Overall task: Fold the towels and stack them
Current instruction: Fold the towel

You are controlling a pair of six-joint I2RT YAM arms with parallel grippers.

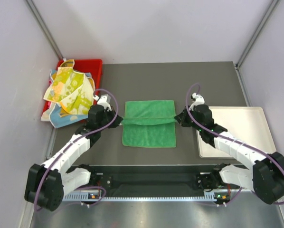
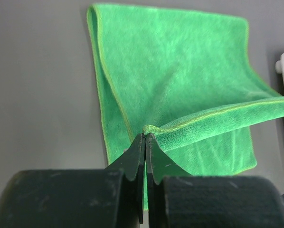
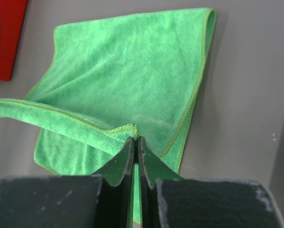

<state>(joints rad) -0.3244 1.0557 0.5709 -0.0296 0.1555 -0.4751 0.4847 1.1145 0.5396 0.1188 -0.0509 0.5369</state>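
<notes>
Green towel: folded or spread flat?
Mid-fold. The left gripper and right gripper each pinch a corner of one edge, holding it raised over the middle of the green towel; the near half lies flat on the table.

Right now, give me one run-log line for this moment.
phase: folding | left gripper: shut on green towel | right gripper: shut on green towel | held edge: lifted between them

I saw the green towel [image 1: 148,133] mid-fold (one hem raised taut); patterned towels [image 1: 68,92] sat heaped far left.

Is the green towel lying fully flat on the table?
No, both arms' shut jaws pinch one edge of the green towel, holding it taut above the rest.
</notes>
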